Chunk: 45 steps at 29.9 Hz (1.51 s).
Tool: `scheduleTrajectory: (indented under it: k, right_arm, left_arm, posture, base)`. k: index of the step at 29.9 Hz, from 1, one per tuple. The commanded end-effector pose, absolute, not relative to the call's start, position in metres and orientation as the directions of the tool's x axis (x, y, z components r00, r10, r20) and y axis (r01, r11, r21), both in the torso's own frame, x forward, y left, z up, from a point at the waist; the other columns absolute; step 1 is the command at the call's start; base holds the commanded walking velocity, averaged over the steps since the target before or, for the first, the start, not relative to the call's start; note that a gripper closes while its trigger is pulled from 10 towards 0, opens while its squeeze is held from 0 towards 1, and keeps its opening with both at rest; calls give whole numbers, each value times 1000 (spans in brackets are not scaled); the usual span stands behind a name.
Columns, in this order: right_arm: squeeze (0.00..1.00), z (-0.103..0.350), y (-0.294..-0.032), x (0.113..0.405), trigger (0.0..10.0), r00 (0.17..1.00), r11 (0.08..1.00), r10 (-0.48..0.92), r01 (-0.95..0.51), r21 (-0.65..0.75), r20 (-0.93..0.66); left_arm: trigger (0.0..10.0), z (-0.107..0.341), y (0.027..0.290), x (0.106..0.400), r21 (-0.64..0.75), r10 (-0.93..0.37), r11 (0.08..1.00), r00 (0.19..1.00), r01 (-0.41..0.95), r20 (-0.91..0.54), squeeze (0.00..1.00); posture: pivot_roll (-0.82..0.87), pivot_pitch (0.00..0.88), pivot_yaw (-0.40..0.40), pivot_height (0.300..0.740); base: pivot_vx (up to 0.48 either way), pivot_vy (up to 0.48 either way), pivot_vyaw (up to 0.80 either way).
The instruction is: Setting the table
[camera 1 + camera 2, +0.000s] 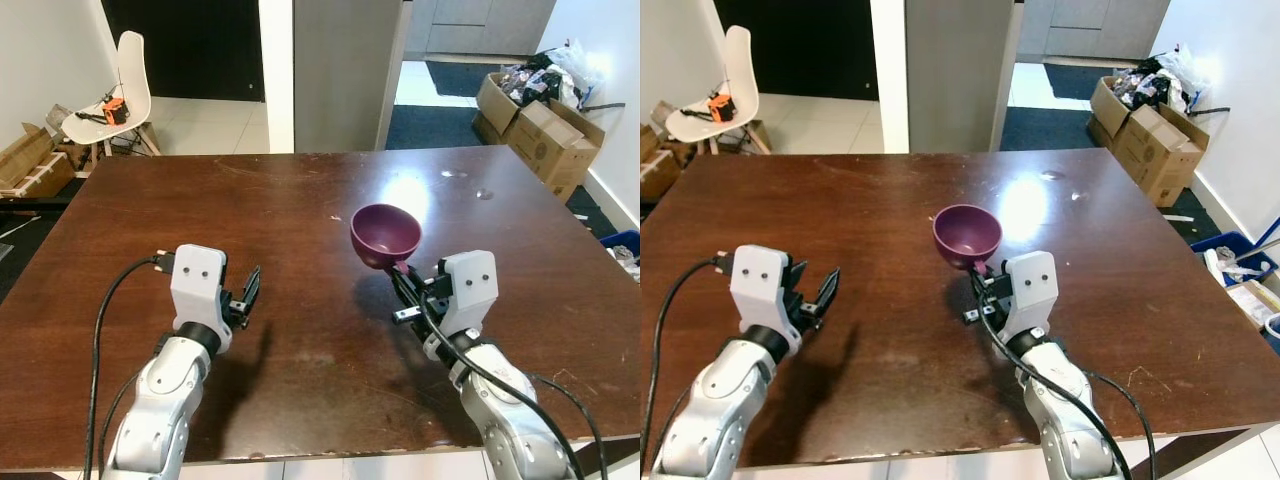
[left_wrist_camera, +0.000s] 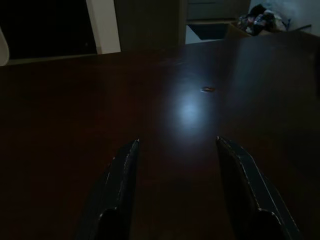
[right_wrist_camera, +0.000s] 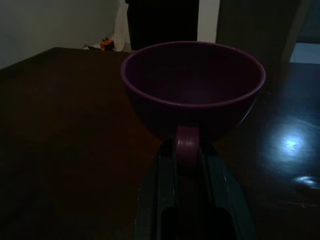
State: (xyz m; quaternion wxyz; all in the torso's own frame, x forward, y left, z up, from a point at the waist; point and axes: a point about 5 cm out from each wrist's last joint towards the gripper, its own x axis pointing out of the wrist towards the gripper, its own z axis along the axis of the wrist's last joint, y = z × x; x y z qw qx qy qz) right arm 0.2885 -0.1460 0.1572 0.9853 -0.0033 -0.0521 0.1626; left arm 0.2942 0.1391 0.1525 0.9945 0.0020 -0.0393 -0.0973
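Dark brown wood makes up the tabletop [image 1: 300, 210], which stands on a pale tiled floor [image 1: 215, 125] and carries a bright glare patch near its far right part. Beyond the far left corner stands a white chair [image 1: 118, 95] with an orange object [image 1: 115, 110] on its seat, and flattened cardboard [image 1: 30, 160] lies by the wall on that side. Behind the tabletop's middle rises a grey partition [image 1: 345, 70].

Over the near left part of the tabletop the left tool [image 1: 250, 293] hangs on its silver arm with its two black fingers [image 2: 120, 190] spread wide, nothing between them, bare wood ahead of them.

Right of centre, a purple cup [image 1: 385, 235] with a broad bowl-like body is held a little above the tabletop, casting a shadow on the wood. The right tool [image 1: 402, 275] has its fingers [image 3: 162, 185] pressed narrow on the cup's small handle, one on each side, the cup's mouth tilted slightly toward the robot.

Past the far right corner, cardboard boxes [image 1: 545, 130] heaped with bags sit on a dark rug [image 1: 430, 125], and a blue crate [image 1: 1240, 255] stands on the floor beside the tabletop's right edge.
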Motion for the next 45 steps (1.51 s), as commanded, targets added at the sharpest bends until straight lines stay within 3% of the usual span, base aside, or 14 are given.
scheduleTrajectory:
  k: [1, 22, 45]
  right_arm:
    - [0, 157, -145, 290, 10000, 945, 950, 311, -310, -25, 104]
    - [0, 152, -140, 289, 10000, 943, 946, 324, -324, -12, 79]
    - [0, 150, -140, 288, 10000, 944, 947, 321, -321, -14, 75]
  left_arm:
    - [10000, 149, 137, 296, 10, -188, 982, 980, 188, 70, 0]
    - [10000, 146, 121, 304, -18, -191, 981, 979, 193, 71, 0]
    - [10000, 142, 112, 307, -17, -222, 975, 973, 223, 58, 0]
  posture:
    - [-131, 0, 64, 740]
    - [-125, 0, 58, 740]
    - [-129, 0, 64, 740]
  base:
    - [0, 0, 0]
    - [0, 0, -338]
    - [0, 0, -800]
